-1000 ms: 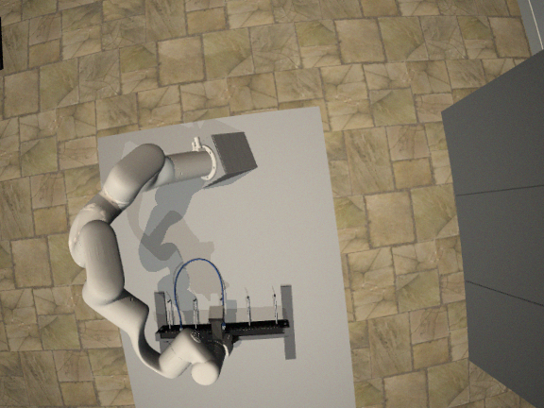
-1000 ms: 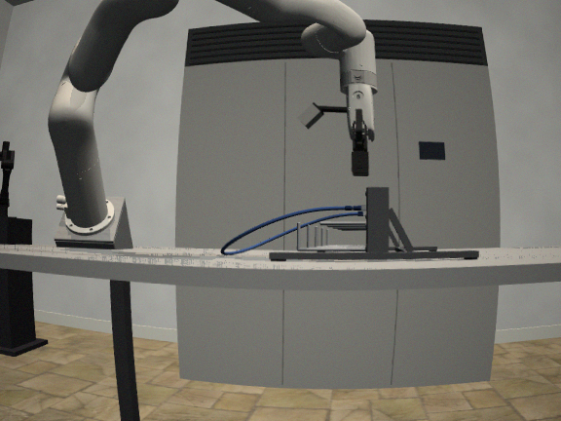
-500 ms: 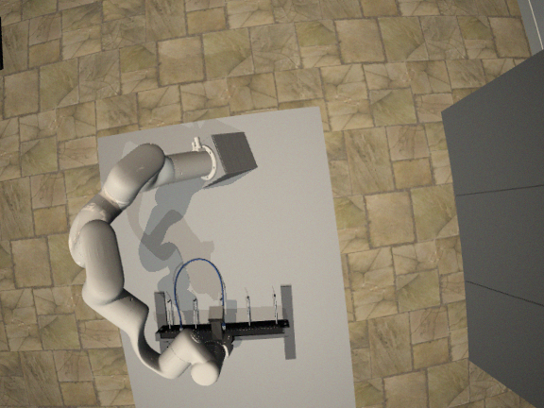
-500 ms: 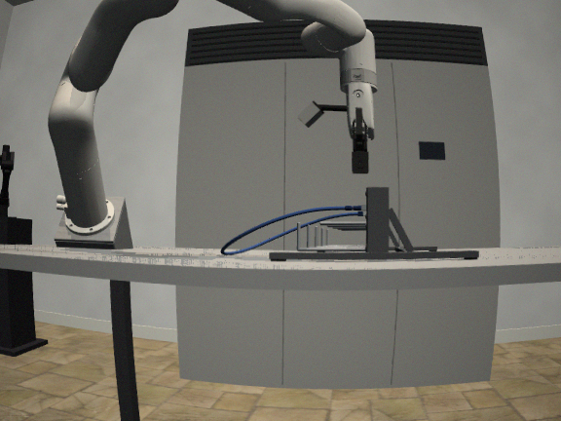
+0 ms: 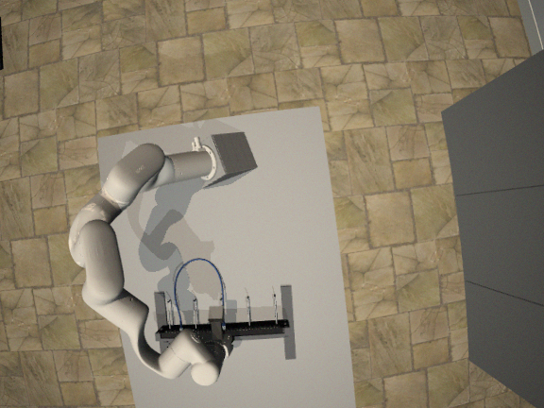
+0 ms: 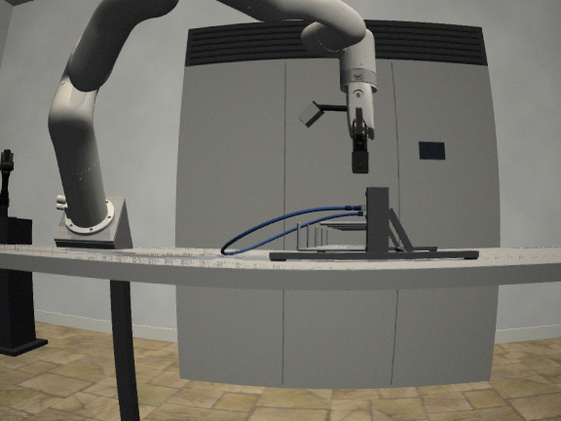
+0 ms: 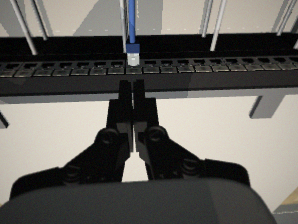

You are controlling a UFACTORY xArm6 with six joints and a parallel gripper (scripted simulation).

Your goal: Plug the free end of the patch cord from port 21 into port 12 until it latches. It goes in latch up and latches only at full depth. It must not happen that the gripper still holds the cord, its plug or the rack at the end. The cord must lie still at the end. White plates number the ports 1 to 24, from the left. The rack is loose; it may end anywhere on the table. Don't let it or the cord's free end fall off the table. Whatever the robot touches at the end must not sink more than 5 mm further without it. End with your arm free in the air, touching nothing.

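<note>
A: Top view? 
B: Thin blue patch cord (image 5: 198, 261) arcs out from the black rack (image 5: 264, 326) — both ends at its port strip.

A: Exterior? 
B: Gripper (image 6: 359, 168) hangs above the rack, holding nothing.

A: Wrist? 
B: Matte black fingers pressed together — cord's plug (image 7: 133, 56) seated beyond.

A blue patch cord (image 5: 198, 264) arcs over the table as a tall loop, its bend at the 12 o'clock side of the rack in the top view. Both ends run down toward 6 o'clock into the black port strip (image 5: 255, 325) of the rack (image 5: 286, 321), one near the strip's 9 o'clock end, the other near its middle. In the exterior view the two strands (image 6: 287, 225) leave the upright panel (image 6: 377, 214) side by side and level, sag toward 8 o'clock and meet in a bend resting on the table. In the wrist view a pale plug (image 7: 133, 58) sits seated in one port, the cord (image 7: 132, 22) leading straight to 12 o'clock.
</note>
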